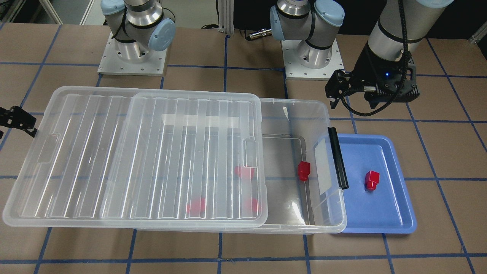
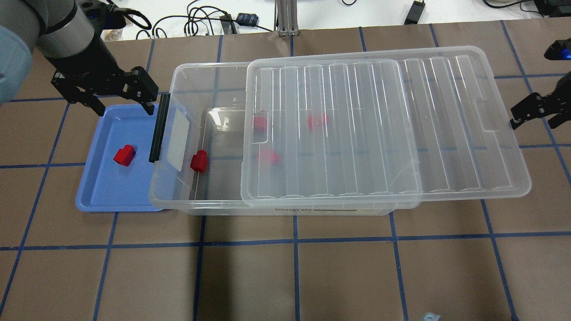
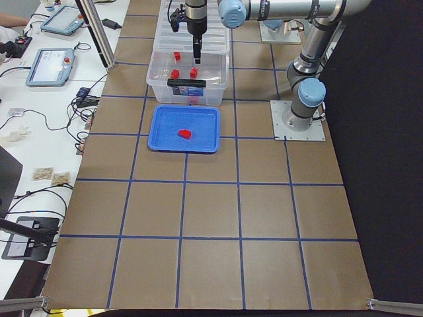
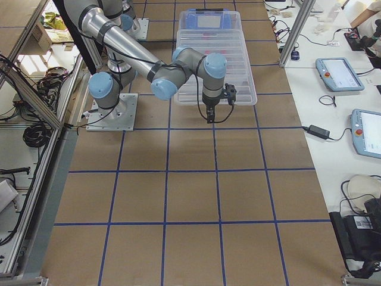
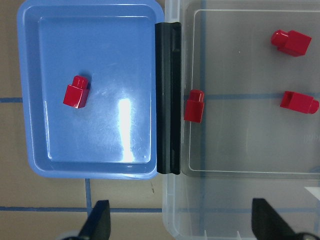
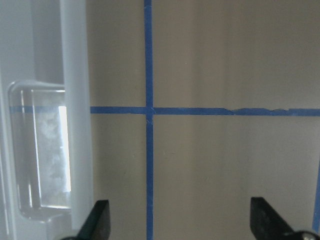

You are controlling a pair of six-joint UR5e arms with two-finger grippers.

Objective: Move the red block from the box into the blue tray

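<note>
The left claw (image 2: 124,108) hangs wide open and empty at the upper left of the overhead view, over the top rim of the blue tray (image 2: 100,191). One red block (image 2: 124,155) lies in that tray, just left of the box (image 2: 178,207). The right claw (image 2: 536,115), also spread wide, hovers at the right edge above the counter (image 2: 312,267).

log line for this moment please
left gripper: open, by blue tray | right gripper: open, past lid end | red block: in blue tray | box: lid partly off, four blocks inside
</note>
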